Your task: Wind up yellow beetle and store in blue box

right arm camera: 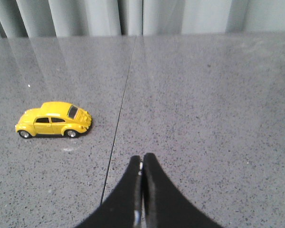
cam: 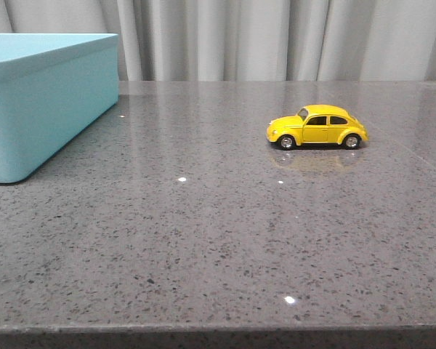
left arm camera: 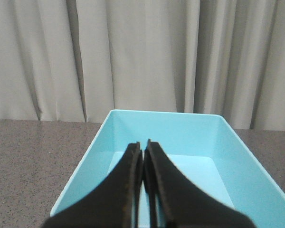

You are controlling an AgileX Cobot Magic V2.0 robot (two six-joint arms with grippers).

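The yellow beetle [cam: 317, 126] stands on its wheels on the grey table, right of centre, side-on with its nose to the left. It also shows in the right wrist view [right arm camera: 53, 120], well off to the side of my right gripper [right arm camera: 142, 158], which is shut and empty above bare table. The blue box [cam: 47, 102] stands at the far left of the table. My left gripper [left arm camera: 143, 144] is shut and empty, held over the box's open, empty inside [left arm camera: 190, 137]. Neither gripper shows in the front view.
Grey speckled stone table [cam: 218, 240] with its front edge near the camera. A thin seam [right arm camera: 121, 114] runs across the tabletop beside the car. Pale curtains [cam: 276, 36] hang behind the table.
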